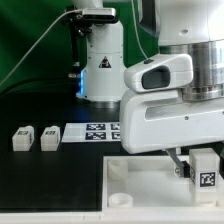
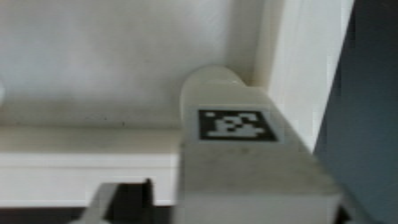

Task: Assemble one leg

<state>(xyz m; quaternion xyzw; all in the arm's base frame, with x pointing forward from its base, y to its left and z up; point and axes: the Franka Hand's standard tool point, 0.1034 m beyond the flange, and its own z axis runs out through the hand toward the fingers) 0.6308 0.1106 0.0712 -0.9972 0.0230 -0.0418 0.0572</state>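
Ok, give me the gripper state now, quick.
Gripper: closing on the leg, fingers not yet clamping its sides, held over the white panel.

Black tabletop (image 1: 40, 180), green backdrop (image 1: 30, 40) behind, even light.

No words, brands or numbers can be read. The only signs are a warning triangle on the robot and black-and-white square tags: on the leg (image 1: 205, 176) (image 2: 240, 140) between the jaws, on each of two blocks (image 1: 35, 137) well apart from them, several on the marker board (image 1: 97, 131).
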